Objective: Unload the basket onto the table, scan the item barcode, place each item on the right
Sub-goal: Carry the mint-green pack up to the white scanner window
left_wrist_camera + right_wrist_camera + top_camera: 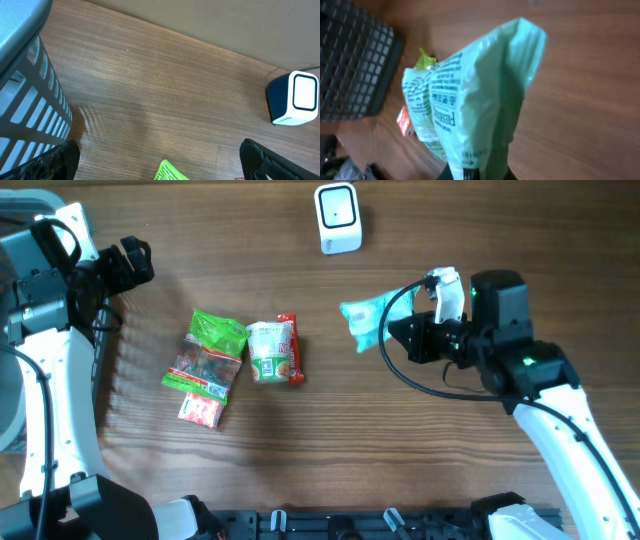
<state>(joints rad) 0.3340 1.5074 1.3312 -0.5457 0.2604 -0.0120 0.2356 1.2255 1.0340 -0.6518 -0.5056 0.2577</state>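
Overhead, the right gripper is clamped on one end of the pale green packet, held clear of the counter and short of the scanner, presumably to present its barcode; the arm reaches inward, elbow bent. The left gripper is parked aside. Left wrist: its fingers spread fully beside the basket, holding nothing. Right wrist: the packet projects forward from the closed gripper, printed side showing.

Brown wood-grain table, soft even light.
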